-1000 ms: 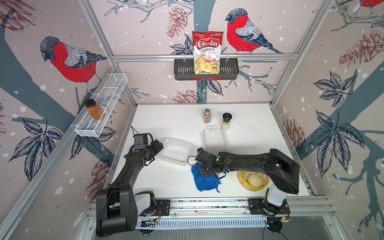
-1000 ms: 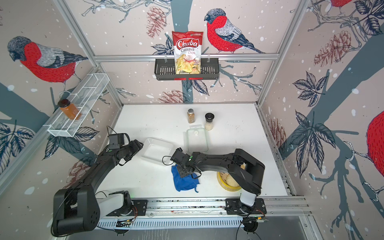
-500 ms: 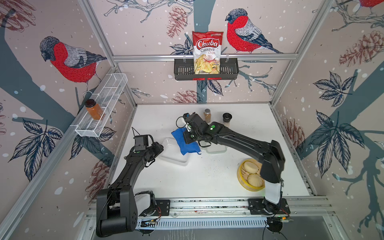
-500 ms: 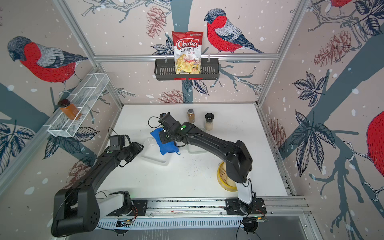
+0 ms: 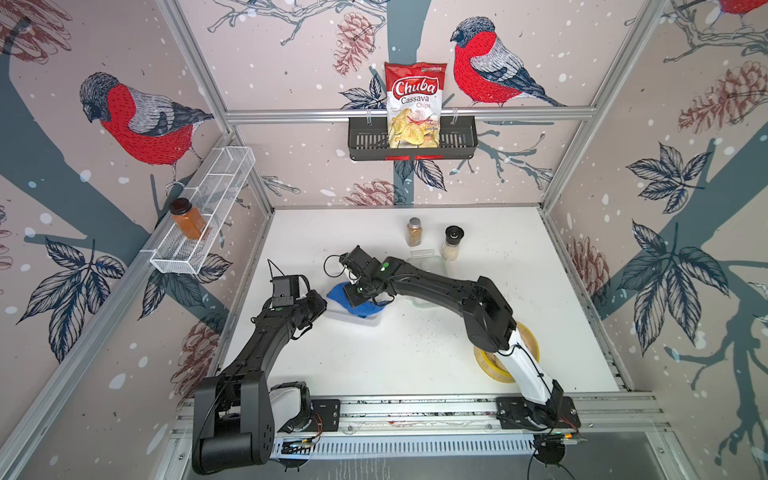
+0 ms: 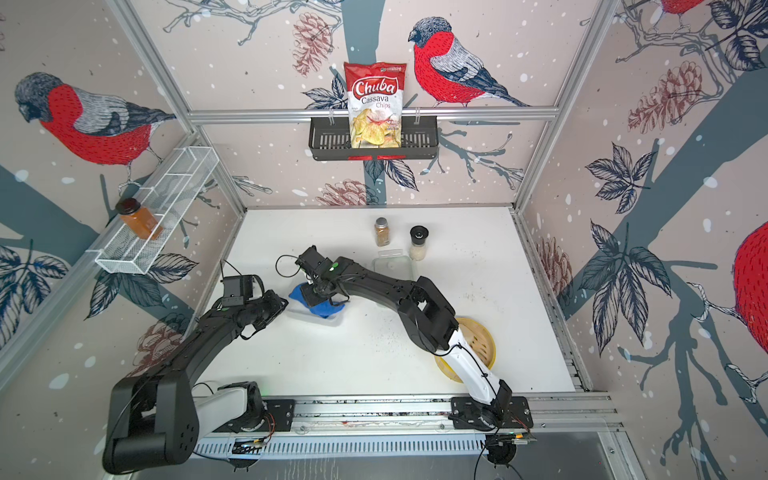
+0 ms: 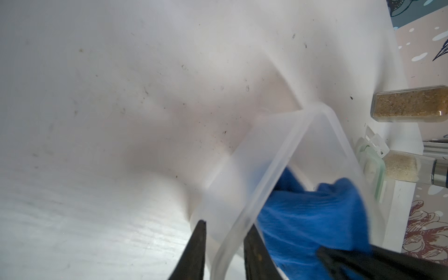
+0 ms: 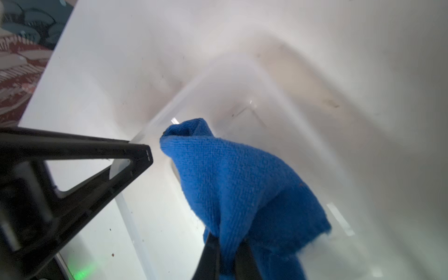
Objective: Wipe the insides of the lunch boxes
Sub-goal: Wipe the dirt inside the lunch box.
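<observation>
Top views, right arm (image 5: 436, 286) stretched across, right pincer (image 5: 358, 296) gripping cloth (image 5: 337, 293)

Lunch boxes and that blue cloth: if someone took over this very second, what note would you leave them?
Left gripper: jaws straddle the wall of the clear box; whether they pinch it is unclear.
Right gripper: shut on the blue cloth, which sits in that box.
Green-rimmed box: farther back, beside the shaker, no cloth in it.
Done: cloth is in the first box.
Left: wipe it out, then wipe the green-rimmed one.
</observation>
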Controlling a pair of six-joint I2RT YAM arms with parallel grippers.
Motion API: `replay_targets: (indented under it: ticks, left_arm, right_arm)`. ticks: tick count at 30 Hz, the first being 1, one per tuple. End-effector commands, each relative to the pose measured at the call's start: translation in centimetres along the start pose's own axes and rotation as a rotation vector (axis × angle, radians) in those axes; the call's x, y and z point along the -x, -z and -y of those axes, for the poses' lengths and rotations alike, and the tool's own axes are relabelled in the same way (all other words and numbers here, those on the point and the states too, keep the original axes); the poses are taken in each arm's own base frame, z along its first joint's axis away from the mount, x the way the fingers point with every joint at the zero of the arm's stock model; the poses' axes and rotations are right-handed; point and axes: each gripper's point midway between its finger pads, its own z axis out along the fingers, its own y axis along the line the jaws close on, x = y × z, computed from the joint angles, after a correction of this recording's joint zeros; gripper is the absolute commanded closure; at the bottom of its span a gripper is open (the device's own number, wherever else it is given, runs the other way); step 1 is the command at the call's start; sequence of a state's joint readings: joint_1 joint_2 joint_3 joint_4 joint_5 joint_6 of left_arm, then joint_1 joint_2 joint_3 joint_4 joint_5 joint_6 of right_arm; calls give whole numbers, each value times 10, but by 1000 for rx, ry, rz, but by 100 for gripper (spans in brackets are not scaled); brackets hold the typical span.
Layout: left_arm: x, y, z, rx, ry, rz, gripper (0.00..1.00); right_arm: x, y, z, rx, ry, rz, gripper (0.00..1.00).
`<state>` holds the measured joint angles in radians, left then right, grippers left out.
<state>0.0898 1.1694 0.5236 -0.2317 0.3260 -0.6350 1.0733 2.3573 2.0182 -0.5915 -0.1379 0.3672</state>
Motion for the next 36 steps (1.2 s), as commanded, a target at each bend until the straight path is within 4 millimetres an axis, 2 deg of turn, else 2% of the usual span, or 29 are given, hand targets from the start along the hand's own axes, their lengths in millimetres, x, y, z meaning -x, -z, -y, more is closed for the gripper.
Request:
replay_targets:
  ticks: [1, 5, 8, 10, 13, 17, 20, 23, 25, 27, 31, 32, 34, 36]
  left_arm:
    - [2, -2, 10, -32, -9, 5, 77]
    - [-1, -6, 16, -33, -22, 2, 79]
    - [-2, -8, 17, -34, -24, 2, 79]
    - [-2, -10, 17, -33, -25, -3, 80]
    - [-7, -10, 20, -31, -39, -19, 82]
    - [-15, -7, 18, -16, -50, -29, 83]
    - [-20, -5, 14, -7, -49, -37, 83]
    - [-24, -4, 12, -1, -52, -44, 83]
    - [-25, -4, 11, 1, -55, -49, 83]
    - [-24, -4, 11, 7, -60, -47, 83]
    - [-16, -7, 14, 15, -69, -36, 83]
    - [-14, -8, 14, 17, -70, -38, 84]
    - [-13, -10, 14, 23, -68, -44, 86]
    - [-14, -11, 13, 27, -67, -45, 87]
  right_arm:
    - [-10, -24, -9, 52, -15, -46, 100]
    - [-17, -47, -27, 130, -16, -82, 100]
    - [-25, -49, -53, 285, -44, -128, 100]
    - [-23, -50, -54, 303, -57, -119, 100]
    - [-1, -56, -34, 280, -120, -68, 100]
    - [30, -68, 21, 148, -212, 11, 100]
    - [45, -63, 55, -10, -204, 81, 100]
    - [56, -55, 72, -117, -175, 138, 100]
    - [57, -53, 69, -105, -164, 138, 100]
    - [49, -52, 53, -55, -139, 98, 100]
    - [-2, -48, -5, 87, -48, -64, 100]
    - [-13, -47, -14, 112, -44, -92, 100]
    - [-29, -47, -18, 128, -60, -126, 100]
    - [-32, -46, -6, 94, -74, -134, 100]
